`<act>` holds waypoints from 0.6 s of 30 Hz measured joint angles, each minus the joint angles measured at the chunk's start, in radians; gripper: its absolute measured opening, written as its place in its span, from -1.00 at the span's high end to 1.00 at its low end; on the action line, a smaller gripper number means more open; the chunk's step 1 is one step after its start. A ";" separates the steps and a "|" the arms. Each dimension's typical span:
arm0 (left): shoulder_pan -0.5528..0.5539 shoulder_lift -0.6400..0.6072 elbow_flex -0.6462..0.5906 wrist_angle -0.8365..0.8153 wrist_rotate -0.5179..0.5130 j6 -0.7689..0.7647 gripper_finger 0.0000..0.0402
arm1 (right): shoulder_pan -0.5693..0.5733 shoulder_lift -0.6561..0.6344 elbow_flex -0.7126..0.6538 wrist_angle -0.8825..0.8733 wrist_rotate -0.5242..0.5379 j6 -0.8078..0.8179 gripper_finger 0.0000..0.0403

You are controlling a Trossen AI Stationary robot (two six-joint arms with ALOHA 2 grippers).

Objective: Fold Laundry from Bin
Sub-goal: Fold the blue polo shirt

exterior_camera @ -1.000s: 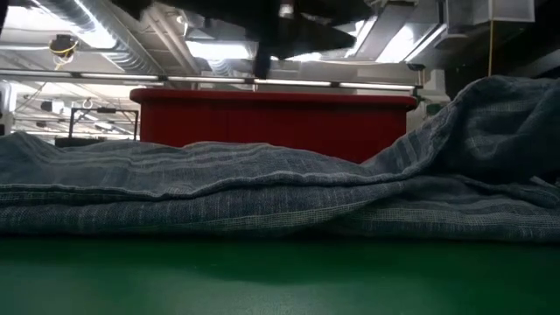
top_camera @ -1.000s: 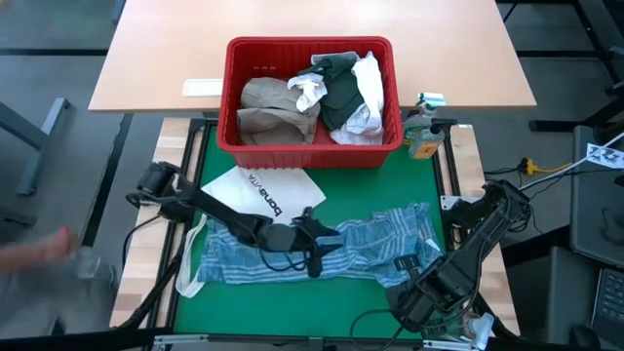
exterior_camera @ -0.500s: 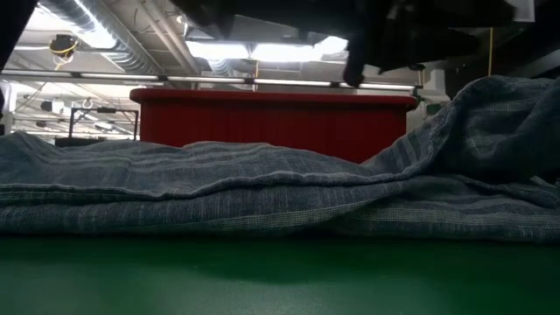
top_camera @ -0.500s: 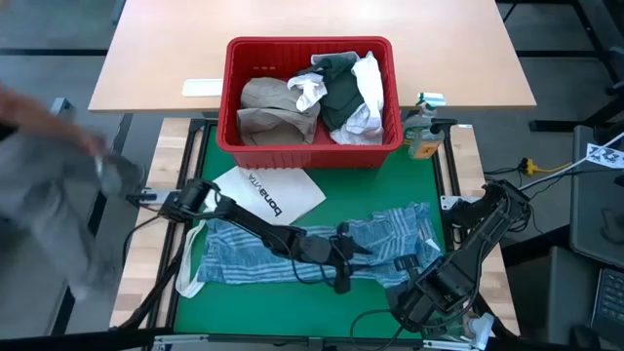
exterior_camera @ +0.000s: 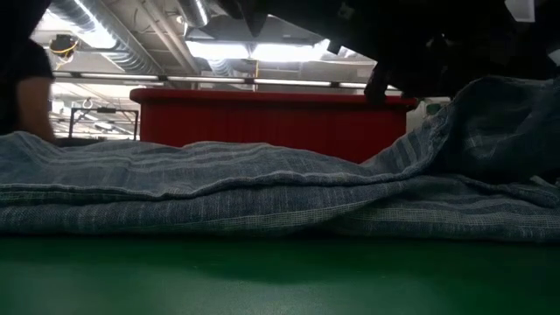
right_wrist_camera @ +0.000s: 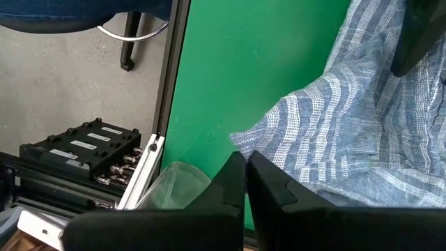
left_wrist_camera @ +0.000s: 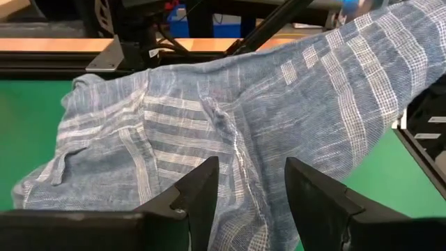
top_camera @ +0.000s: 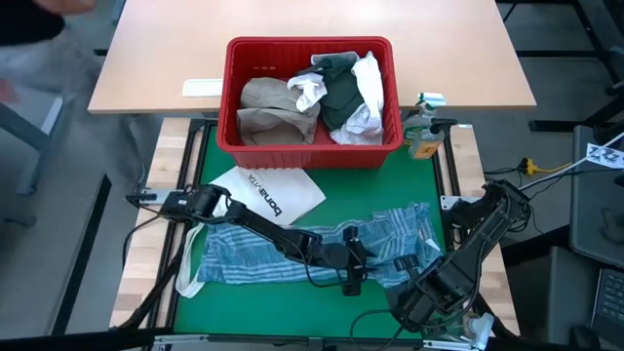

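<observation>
two pincers here: left pincer (top_camera: pixel 353 276) partly open above the blue-striped cloth (top_camera: pixel 292 255), right pincer (right_wrist_camera: pixel 247 183) clenched empty at the desk (top_camera: pixel 322 310) edge.

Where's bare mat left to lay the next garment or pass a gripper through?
Bare green mat runs along the near edge, below the blue-striped cloth, and in a patch between the red bin and that cloth, right of the white tote bag. The middle is crowded: the open left gripper hovers over the cloth, and the shut right gripper waits near its corner.
</observation>
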 joint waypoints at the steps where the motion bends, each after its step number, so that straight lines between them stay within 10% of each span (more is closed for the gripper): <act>1: 0.000 0.000 0.000 0.000 0.001 0.000 0.23 | 0.000 0.000 0.000 0.000 0.000 0.000 0.96; 10: -0.006 0.000 0.000 -0.004 0.075 0.027 0.94 | 0.000 0.000 0.000 -0.004 -0.011 0.041 0.96; 18: -0.058 -0.042 0.000 -0.050 -0.044 0.053 0.98 | 0.001 0.000 0.001 -0.028 -0.077 0.151 0.96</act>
